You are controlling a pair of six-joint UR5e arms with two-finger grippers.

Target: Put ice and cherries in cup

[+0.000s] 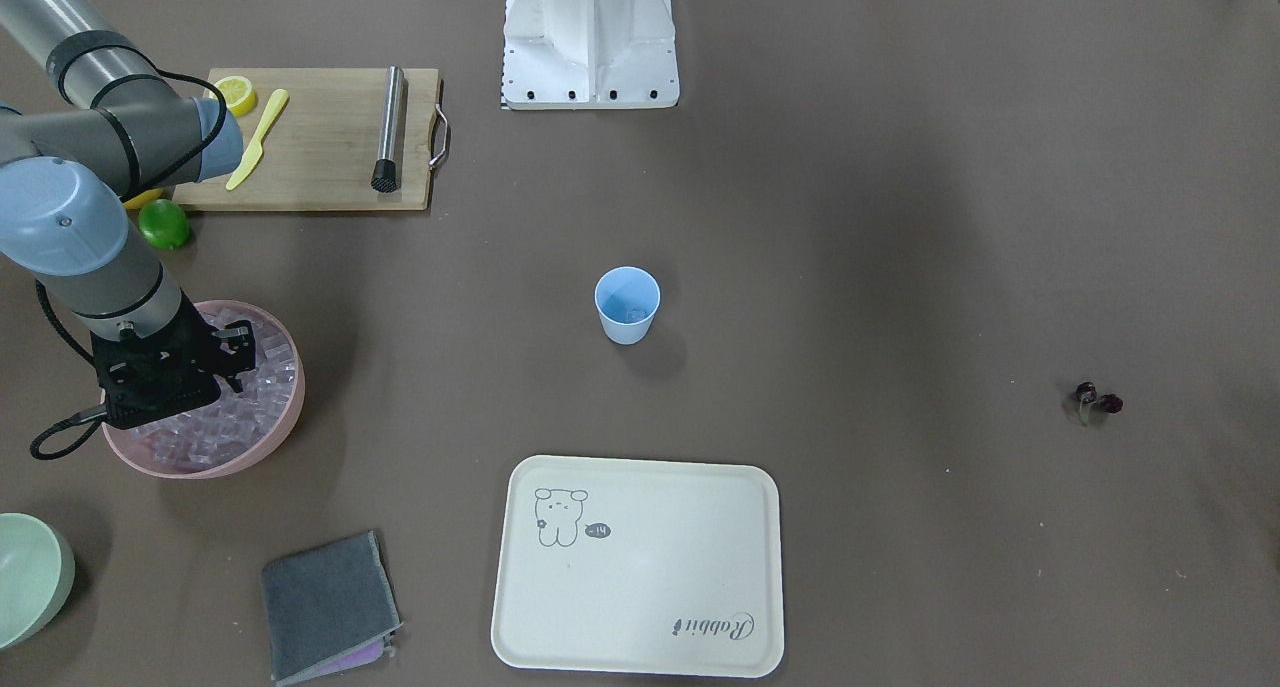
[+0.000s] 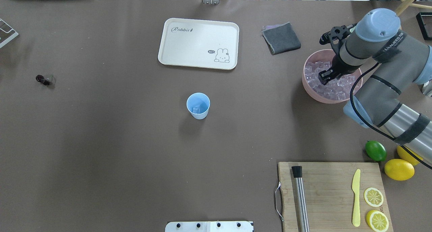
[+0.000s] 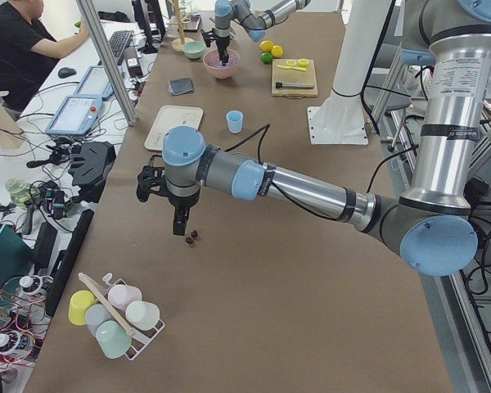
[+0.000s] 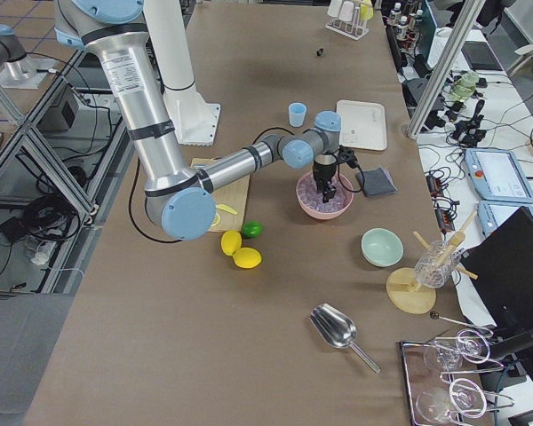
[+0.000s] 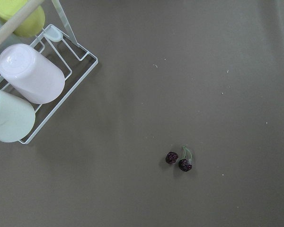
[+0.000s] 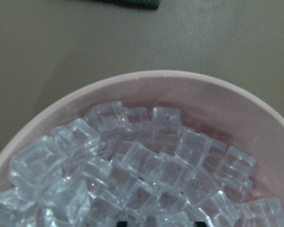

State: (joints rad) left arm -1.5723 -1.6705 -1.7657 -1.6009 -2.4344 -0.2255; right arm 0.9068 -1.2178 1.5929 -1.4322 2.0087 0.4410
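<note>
Ice (image 6: 142,165) heaped in pink bowl (image 2: 332,98) near counter's (image 2: 101,140) right end. Cherries (image 5: 179,161) alone toward the left end. Blue cup (image 2: 198,105) upright mid-counter. Right tool (image 2: 324,76) angled down into the bowl; tips spread among cubes in wrist view, holding nothing discernible. Left tool (image 3: 180,225) hanging vertically just above cherries, visible only from the side, opening impossible to tell.

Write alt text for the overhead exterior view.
The right gripper hangs over a pink bowl heaped with ice at the view's right. A pale blue cup stands in the middle; the cherries lie far left.
</note>
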